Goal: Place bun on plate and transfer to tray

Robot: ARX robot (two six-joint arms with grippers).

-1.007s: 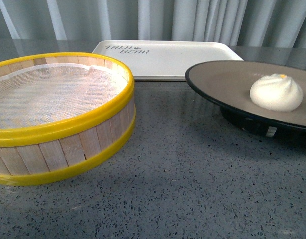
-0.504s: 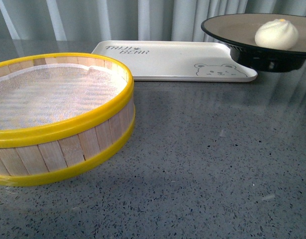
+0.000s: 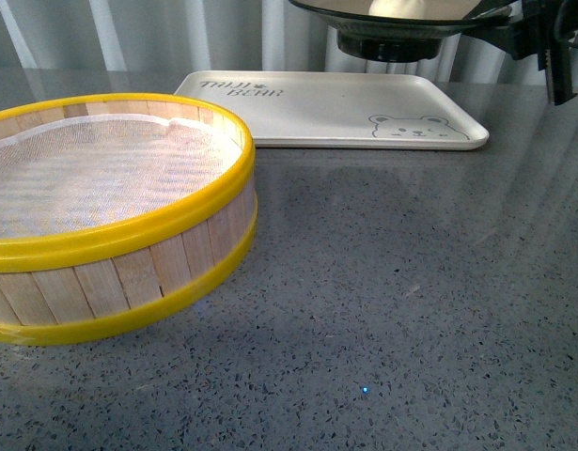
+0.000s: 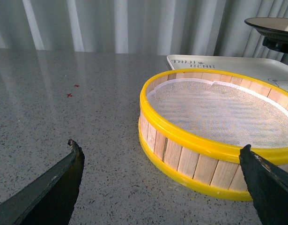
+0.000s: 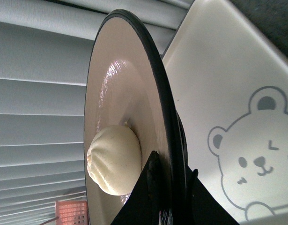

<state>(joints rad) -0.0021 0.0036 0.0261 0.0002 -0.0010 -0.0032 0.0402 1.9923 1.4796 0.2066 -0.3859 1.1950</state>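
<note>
The plate, beige inside with a black rim, hangs in the air above the far side of the cream tray. My right gripper is shut on the plate's right rim. In the right wrist view its fingers pinch the black rim, and the white bun lies on the plate right beside them. From the front only the bun's lower part shows. My left gripper stands open and empty, low over the table next to the steamer basket.
The yellow-rimmed wooden steamer basket, lined with white cloth, fills the left of the grey speckled table. The tray's bear drawing sits at its near right corner. Pale curtains hang behind the table.
The plate with the bun has risen from low at the right and moved left and farther back, over the tray. The right gripper's arm now shows at the upper right.
</note>
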